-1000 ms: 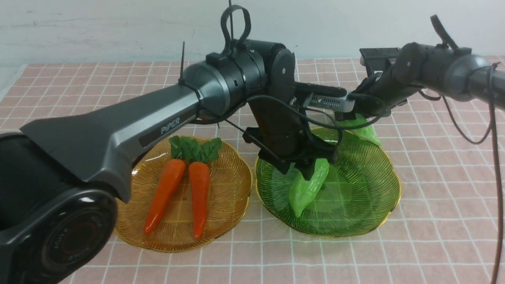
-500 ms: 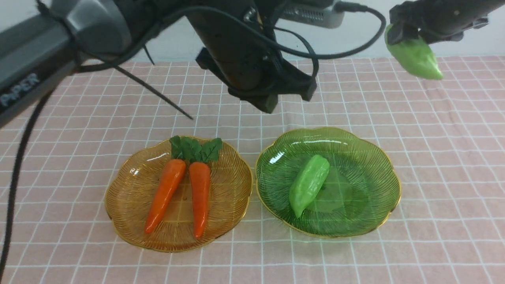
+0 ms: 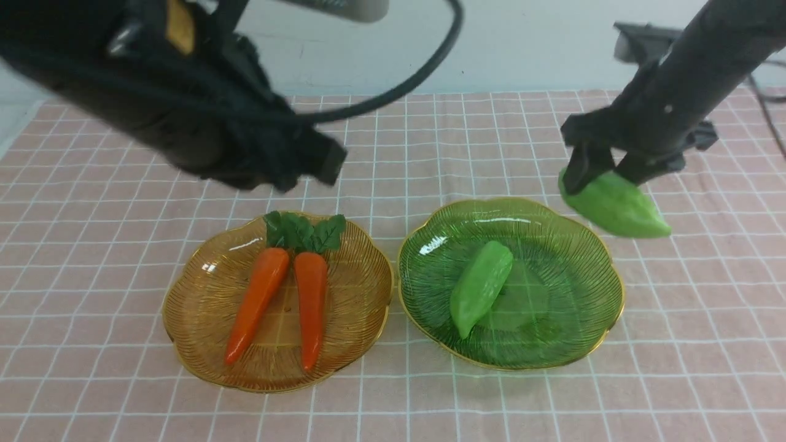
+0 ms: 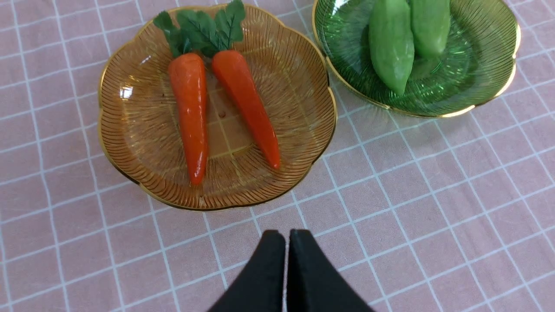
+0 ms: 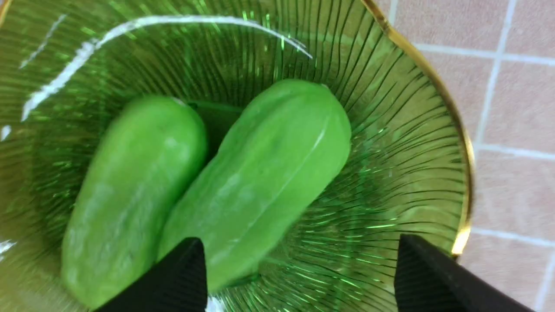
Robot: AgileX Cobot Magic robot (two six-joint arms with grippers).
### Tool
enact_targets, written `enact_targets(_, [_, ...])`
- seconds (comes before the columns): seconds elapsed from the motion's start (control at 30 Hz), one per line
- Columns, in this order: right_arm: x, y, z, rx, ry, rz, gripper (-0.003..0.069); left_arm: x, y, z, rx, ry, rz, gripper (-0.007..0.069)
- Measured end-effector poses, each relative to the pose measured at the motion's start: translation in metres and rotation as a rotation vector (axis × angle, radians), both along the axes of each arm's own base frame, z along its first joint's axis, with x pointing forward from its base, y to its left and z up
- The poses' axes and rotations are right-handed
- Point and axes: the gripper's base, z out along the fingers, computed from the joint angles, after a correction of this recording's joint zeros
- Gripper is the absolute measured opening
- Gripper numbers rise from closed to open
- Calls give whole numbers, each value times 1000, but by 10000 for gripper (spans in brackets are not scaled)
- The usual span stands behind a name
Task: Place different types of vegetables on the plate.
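Note:
Two orange carrots (image 3: 258,301) (image 4: 190,112) lie on the amber plate (image 3: 184,344). One light-green gourd (image 3: 480,287) lies in the green plate (image 3: 589,344). In the front view a second gourd (image 3: 614,205) hangs under my right gripper (image 3: 605,178), just off that plate's far right rim. The wrist views disagree. The right wrist view shows my right gripper (image 5: 299,273) wide open over two gourds (image 5: 269,173) in the green plate (image 5: 433,86), and the left wrist view also shows two gourds (image 4: 390,43) there. My left gripper (image 4: 286,236) is shut and empty, high above the cloth.
A pink checked cloth (image 3: 675,380) covers the table, with a pale wall behind. The left arm (image 3: 202,123) is a blurred dark mass close to the front camera, hiding the far left of the table. A cable (image 3: 430,67) loops above.
In the front view the left arm swung up and left, away from the green plate. The right gripper lifted a gourd high, then lowered it beside the plate's right rim.

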Motion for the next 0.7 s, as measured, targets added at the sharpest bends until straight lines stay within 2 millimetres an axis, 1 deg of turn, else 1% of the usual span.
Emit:
enact_targets(0.07, [3, 0, 13, -14, -21, 39, 520, -2, 2, 1, -6, -10, 0, -3])
enact_targets(0.17, [7, -1, 37, -31, -105, 75, 470, -6, 4, 3, -9, -15, 1, -3])
enact_targets(0.23, [3, -3, 54, -35, -150, 82, 431, -7, 6, 3, -7, -15, 3, -3])
enact_targets(0.3, [-12, -8, 90, -34, -229, 87, 332, -9, 8, 4, 0, -25, 7, -3])
enact_targets(0.33, [-26, -12, 117, -22, -291, 85, 266, -10, 9, 4, 2, -29, 11, -3])
enact_targets(0.37, [-38, -15, 137, -12, -338, 83, 216, -10, 10, 4, 4, -35, 18, -3])
enact_targets(0.4, [-54, -19, 162, 0, -398, 81, 165, -11, 12, 5, 6, -45, 26, -3])
enact_targets(0.43, [-69, -22, 181, 10, -446, 79, 113, -11, 13, 6, 7, -49, 32, -3])
enact_targets(0.47, [-82, -26, 195, 15, -486, 82, 66, -12, 14, 6, 7, -55, 39, -3])
enact_targets(0.5, [-106, -32, 217, 28, -548, 79, 28, -12, 16, 7, 10, -62, 45, -3])
enact_targets(0.53, [-128, -37, 230, 31, -587, 77, 4, -12, 16, 7, 14, -66, 48, -3])
enact_targets(0.57, [-154, -45, 241, 30, -628, 74, -6, -12, 17, 7, 19, -71, 53, -3])
enact_targets(0.6, [-179, -52, 244, 28, -662, 69, -12, -12, 18, 7, 22, -74, 56, -3])
enact_targets(0.63, [-203, -59, 250, 38, -742, 58, -13, -12, 18, 7, 24, -76, 58, -3])
enact_targets(0.67, [-220, -64, 250, 41, -804, 47, -14, -11, 18, 7, 26, -77, 59, -3])
enact_targets(0.7, [-240, -70, 252, 51, -901, 32, -15, -11, 18, 7, 27, -78, 60, -3])
